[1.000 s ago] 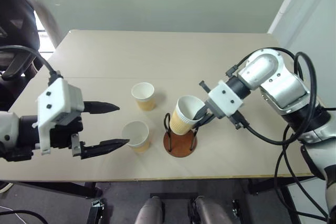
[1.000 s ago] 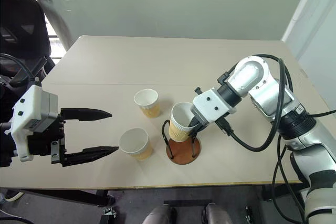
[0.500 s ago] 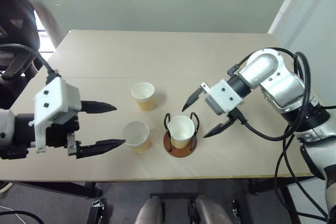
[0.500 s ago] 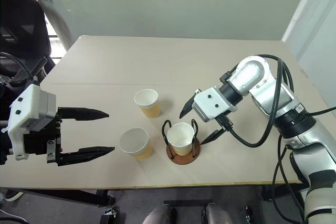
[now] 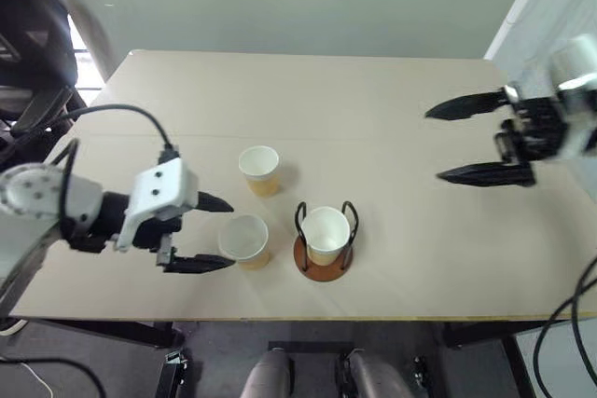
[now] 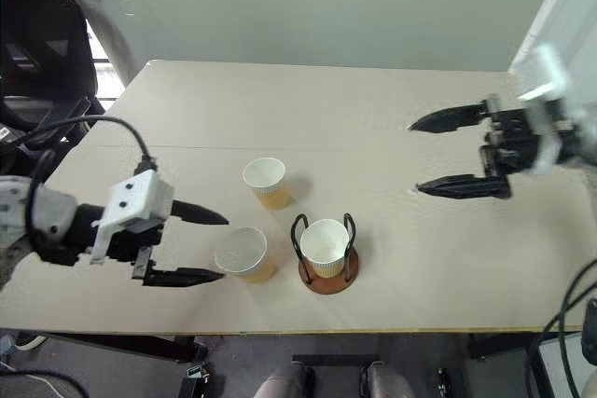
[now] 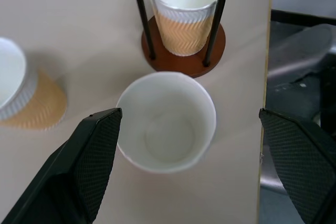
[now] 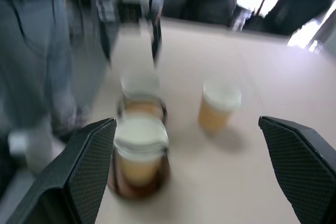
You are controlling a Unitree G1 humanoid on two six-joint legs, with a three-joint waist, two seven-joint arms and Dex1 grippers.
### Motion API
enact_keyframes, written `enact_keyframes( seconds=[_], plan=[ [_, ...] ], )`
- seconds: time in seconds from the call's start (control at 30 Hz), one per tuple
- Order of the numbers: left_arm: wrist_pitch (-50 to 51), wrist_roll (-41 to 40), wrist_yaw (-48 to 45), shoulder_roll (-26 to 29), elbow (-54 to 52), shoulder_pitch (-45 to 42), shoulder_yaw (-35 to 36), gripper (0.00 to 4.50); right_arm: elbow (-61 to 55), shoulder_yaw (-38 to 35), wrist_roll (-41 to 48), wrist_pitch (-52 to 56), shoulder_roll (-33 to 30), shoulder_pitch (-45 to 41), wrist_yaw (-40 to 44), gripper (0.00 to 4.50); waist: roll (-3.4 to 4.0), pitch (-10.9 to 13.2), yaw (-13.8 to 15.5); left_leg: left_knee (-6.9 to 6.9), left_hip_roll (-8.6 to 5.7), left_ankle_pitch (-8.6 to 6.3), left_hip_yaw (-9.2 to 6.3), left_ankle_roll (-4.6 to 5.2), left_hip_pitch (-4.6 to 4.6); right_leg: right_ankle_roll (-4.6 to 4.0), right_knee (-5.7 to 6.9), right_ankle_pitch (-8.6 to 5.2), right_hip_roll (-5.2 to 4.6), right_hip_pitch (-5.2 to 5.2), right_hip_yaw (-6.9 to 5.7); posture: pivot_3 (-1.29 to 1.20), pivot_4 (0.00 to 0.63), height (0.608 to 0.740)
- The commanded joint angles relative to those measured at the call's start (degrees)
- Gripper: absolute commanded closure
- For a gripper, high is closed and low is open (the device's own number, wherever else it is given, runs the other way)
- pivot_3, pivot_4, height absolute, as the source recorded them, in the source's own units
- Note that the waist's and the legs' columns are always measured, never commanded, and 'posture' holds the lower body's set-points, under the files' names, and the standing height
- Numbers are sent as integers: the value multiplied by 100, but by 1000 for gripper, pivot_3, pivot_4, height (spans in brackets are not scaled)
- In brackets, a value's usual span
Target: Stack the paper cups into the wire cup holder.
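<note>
One paper cup [image 5: 326,231] stands upright in the wire cup holder [image 5: 323,263], between its two black wire loops, near the front edge of the table [image 5: 373,100]. A second paper cup [image 5: 243,238] stands just to the robot's left of the holder, and the third paper cup [image 5: 258,169] stands a little farther back, apart from both. The left tool [image 5: 207,233] is wide open and empty, its fingers still short of the second cup and above it, while the right tool [image 5: 457,143] hangs well off to the right above the table, also wide open and holding nothing.

Head pair high, overlapping; wrist cams low.
</note>
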Motion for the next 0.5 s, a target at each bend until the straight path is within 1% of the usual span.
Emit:
enact_keyframes(
  seconds=[0.03, 0.13, 0.23, 0.33, 0.43, 0.5],
  plan=[
    [-96, 39, -484, 97, 75, -323, -287, 0, -1001, -739, 810, 611, -69, 633, -536, 33, 1, 0, -47, -1, -1, 1, 4, 2, 3, 2, -1, -1, 1, 1, 6, 0, 150, 740],
    [-174, 157, -868, 160, 142, -509, -562, 0, -1412, -1041, 1024, 752, 1, 1109, -982, 33, 2, 1, -92, 5, -2, 9, 6, 28, 5, 15, 0, -8, 1, 11, 8, 0, 150, 740],
    [-159, 119, -1169, 220, 139, -554, -628, 0, -1616, -1145, 1178, 778, 26, 1284, -1263, 33, 3, 2, -104, 12, -3, 20, 5, 53, 5, 24, -3, -5, 0, 10, 10, 0, 150, 740],
    [-273, 339, -1423, 313, 178, -641, -806, 0, -1671, -1201, 1150, 727, -25, 1410, -1359, 33, 3, 1, -99, 16, -3, 29, 4, 69, 0, 28, -7, -7, 0, 10, 10, 0, 150, 740],
    [-522, 741, -1484, 253, 287, -756, -1091, 0, -1698, -1189, 1048, 655, -86, 1446, -1426, 33, 3, 1, -93, 19, -6, 34, 4, 77, -2, 29, -8, -6, -1, 10, 14, 0, 150, 740],
    [-589, 871, -1507, 157, 319, -857, -1249, 0, -1747, -1147, 981, 612, -126, 1432, -1471, 33, 3, 1, -88, 20, -7, 36, 3, 80, -3, 30, -8, -6, -2, 10, 14, 0, 150, 740]
  ],
)
